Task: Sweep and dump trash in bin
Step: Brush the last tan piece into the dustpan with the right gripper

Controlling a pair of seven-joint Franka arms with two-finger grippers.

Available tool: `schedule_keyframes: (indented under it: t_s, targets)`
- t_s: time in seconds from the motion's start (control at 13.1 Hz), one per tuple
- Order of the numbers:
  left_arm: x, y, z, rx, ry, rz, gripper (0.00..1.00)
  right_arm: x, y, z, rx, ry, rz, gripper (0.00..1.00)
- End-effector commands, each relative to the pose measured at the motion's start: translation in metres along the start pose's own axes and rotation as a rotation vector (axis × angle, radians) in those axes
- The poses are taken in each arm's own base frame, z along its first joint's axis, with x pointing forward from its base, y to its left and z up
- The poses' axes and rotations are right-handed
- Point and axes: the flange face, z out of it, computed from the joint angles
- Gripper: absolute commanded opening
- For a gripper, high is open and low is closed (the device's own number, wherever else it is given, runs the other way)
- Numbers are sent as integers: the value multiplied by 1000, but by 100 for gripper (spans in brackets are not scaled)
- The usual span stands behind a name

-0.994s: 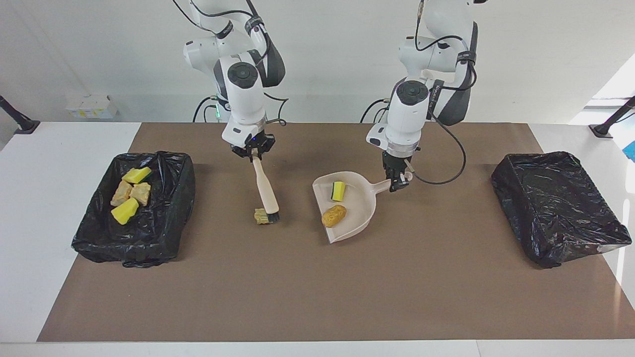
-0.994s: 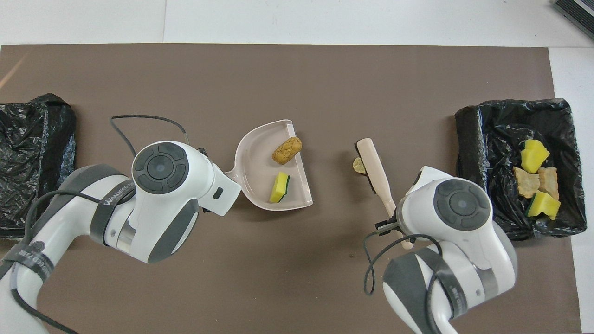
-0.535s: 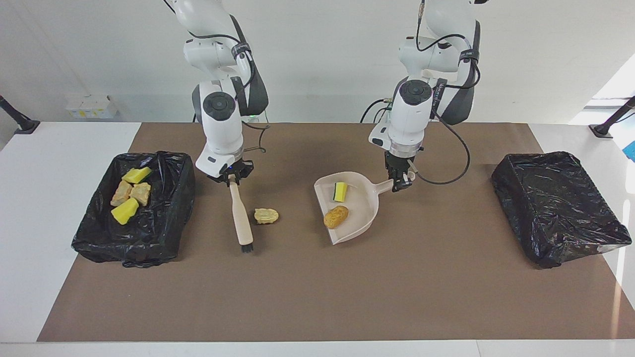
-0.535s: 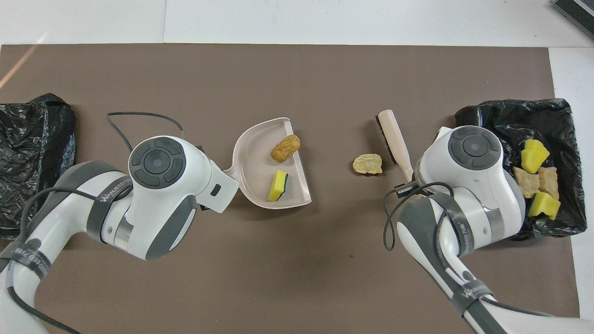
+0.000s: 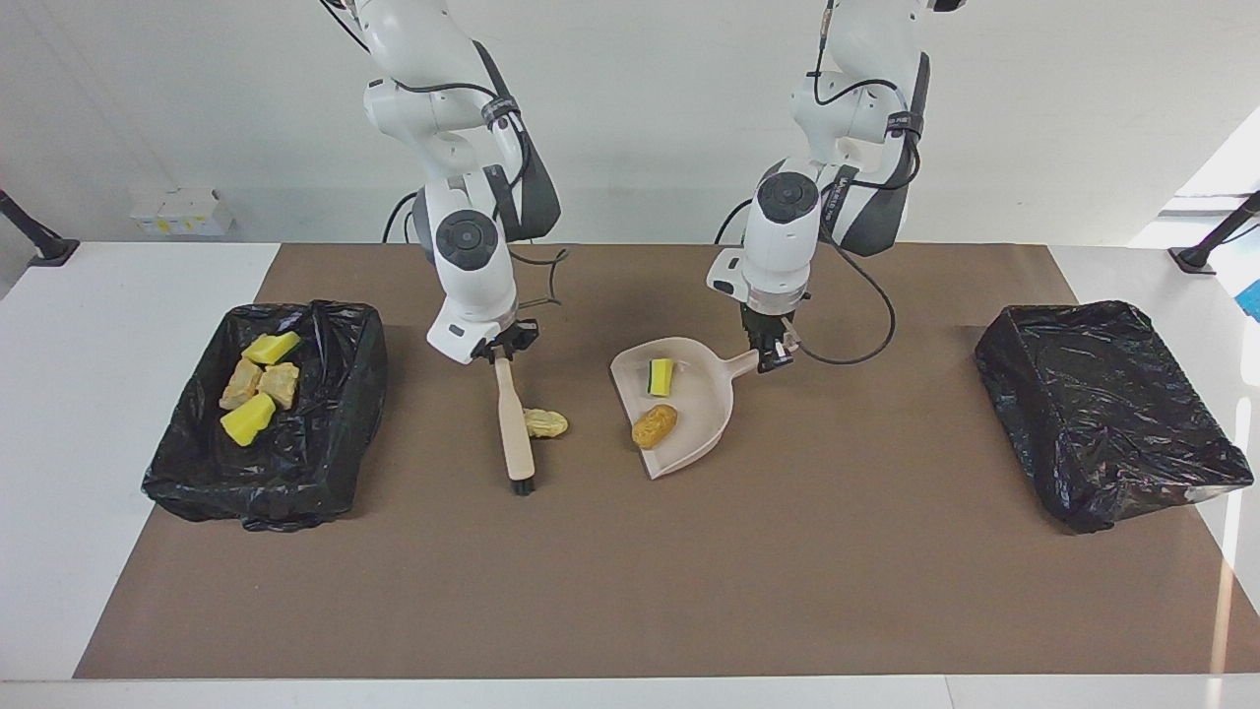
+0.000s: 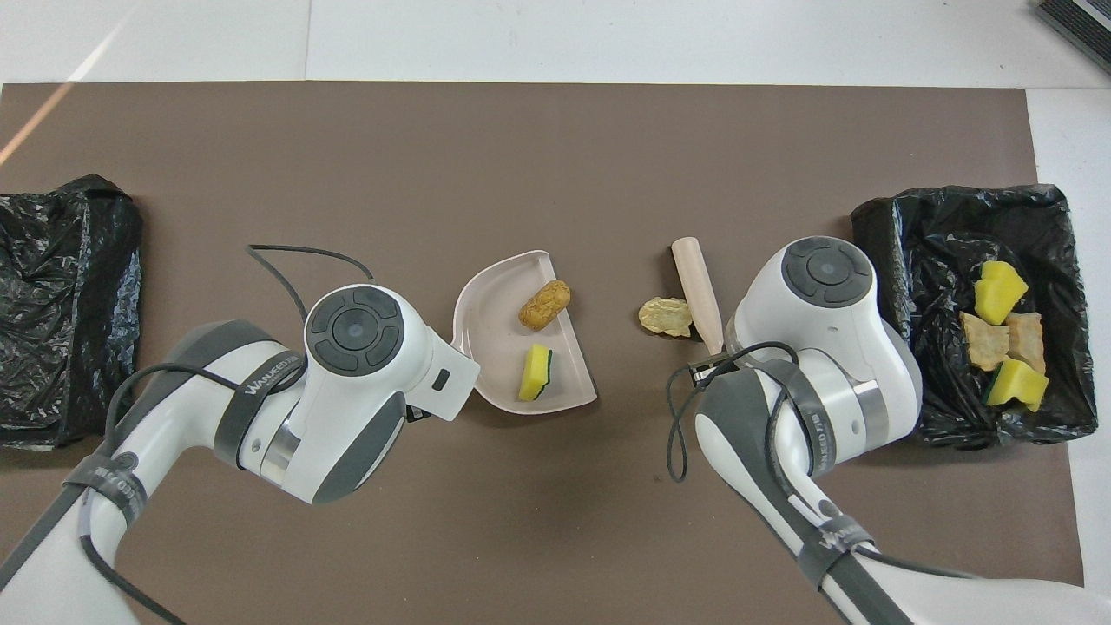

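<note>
The facing view shows both grips, which the overhead view hides beneath the arms: the right end effector [image 5: 504, 352] clamped on the brush [image 5: 515, 423] handle, the left end effector [image 5: 774, 356] clamped on the dustpan [image 5: 701, 414] handle. The overhead view shows the pale lump [image 6: 665, 316] touching the brush. A yellow sponge [image 5: 661, 376] and the orange-brown lump [image 5: 655, 425] lie in the dustpan; four pieces lie in the bin [image 5: 325, 443] at the right arm's end of the worktop. Since half a second ago, brush and dustpan have drawn nearer each other.
</note>
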Motion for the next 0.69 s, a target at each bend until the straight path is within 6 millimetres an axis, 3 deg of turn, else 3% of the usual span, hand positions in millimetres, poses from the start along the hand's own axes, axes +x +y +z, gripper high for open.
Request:
schedule_keyframes:
  t_s: [0.0,0.31,0.61]
  targets:
    - [-3,11,0,8,-17,-16,0,-17,-26,-3,59,-42,19,0]
    - [7,24,0,12,-16,15,0,-40,-101,-11,82,-25,-28,0]
    - [12,32,-1,19,-10,37,0,-73,-156,-13,93,-26,-39,0]
